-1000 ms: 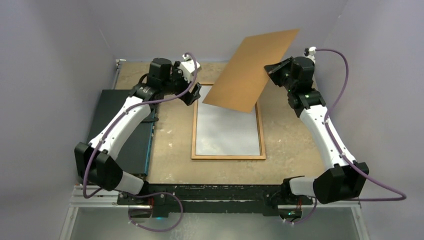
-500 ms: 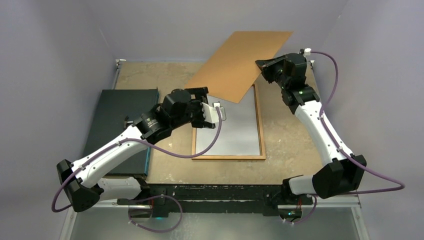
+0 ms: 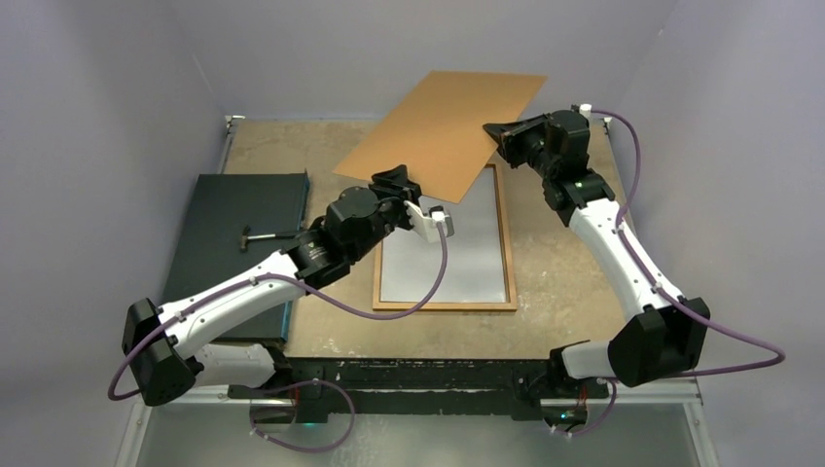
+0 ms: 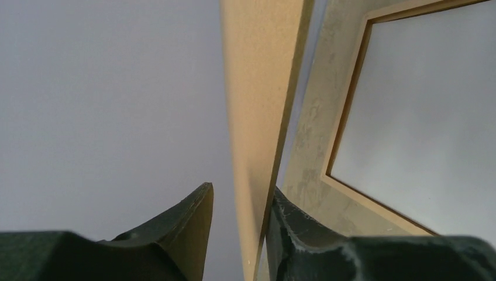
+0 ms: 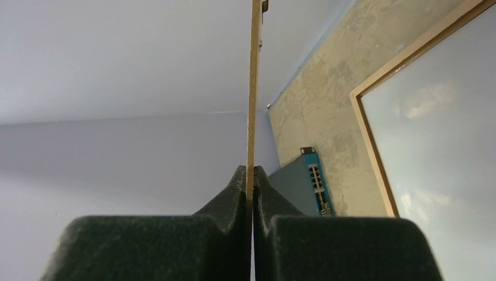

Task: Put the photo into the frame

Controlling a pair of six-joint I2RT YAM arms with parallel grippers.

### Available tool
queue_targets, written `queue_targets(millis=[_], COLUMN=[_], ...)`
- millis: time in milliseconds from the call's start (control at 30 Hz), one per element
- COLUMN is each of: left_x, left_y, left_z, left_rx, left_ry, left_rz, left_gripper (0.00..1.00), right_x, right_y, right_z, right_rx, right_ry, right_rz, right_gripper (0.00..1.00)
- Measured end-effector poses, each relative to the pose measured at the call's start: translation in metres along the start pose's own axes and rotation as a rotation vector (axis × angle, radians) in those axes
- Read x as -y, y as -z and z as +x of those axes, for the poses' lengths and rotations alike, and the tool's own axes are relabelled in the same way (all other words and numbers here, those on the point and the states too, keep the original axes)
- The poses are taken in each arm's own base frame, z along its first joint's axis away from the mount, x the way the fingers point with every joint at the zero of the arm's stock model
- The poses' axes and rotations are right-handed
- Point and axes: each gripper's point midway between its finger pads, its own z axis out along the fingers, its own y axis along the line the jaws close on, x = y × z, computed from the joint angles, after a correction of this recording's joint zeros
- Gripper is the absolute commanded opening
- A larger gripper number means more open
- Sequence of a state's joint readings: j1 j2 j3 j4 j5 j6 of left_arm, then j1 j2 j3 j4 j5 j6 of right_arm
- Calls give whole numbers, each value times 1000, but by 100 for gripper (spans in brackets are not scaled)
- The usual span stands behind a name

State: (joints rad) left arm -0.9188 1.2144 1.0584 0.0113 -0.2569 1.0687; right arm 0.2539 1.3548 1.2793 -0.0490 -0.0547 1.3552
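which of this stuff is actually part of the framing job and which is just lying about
Part of the job:
frame, lying flat
backing board, clamped in the right fingers, its edge between the open left fingers
photo, not visible in any view

Just lying about:
dark flat box, left of the frame
small T-shaped tool, on that box

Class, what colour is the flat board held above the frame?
Plain light brown flat rectangular board, no pattern; best seen in top external view.
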Motion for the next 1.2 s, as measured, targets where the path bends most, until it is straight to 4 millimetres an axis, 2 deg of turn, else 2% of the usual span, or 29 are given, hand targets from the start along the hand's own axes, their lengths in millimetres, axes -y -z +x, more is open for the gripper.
queue_targets(millis=[100, 133, 200, 233, 333, 500, 667, 800, 933, 1067, 1200], left_x=[-4, -5, -5, -4, -2, -3, -4, -12, -12, 1, 0], left_y=[-4, -4, -4, -4, -3, 2, 9, 18, 21, 23, 29], left_z=[1, 2, 1, 2, 3, 6, 11, 14, 18, 24, 33], left_rx=[-13, -18, -19, -20, -29, -32, -29, -20, -14, -20, -48], left_ry=[-13, -14, -22, -24, -49, -71, -104, -102, -123, -131, -130], left_rz=[-22, -24, -21, -17, -9, -8, 0, -6, 18, 80, 87], left_gripper=[21, 15, 0, 0, 0, 0, 0, 0, 0, 0, 0], right_x=[1, 2, 6, 7, 9, 15, 20, 37, 46, 49, 34], right_y=[-1, -1, -2, -2, -1, 12, 30, 40, 51, 82, 100], right_z=[5, 6, 9, 10, 15, 42, 58, 42, 28, 30, 37], right_rx=[-20, -26, -41, -48, -86, -257, -418, -459, -414, -321, -248], right_ry=[-13, -17, -25, -27, -2, 166, 414, 647, 944, 1283, 1583], right_rz=[-10, -14, -14, -14, -24, -67, -165, -197, -256, -388, -519], right_gripper=[0, 1, 9, 17, 50, 97, 99, 99, 99, 99, 99])
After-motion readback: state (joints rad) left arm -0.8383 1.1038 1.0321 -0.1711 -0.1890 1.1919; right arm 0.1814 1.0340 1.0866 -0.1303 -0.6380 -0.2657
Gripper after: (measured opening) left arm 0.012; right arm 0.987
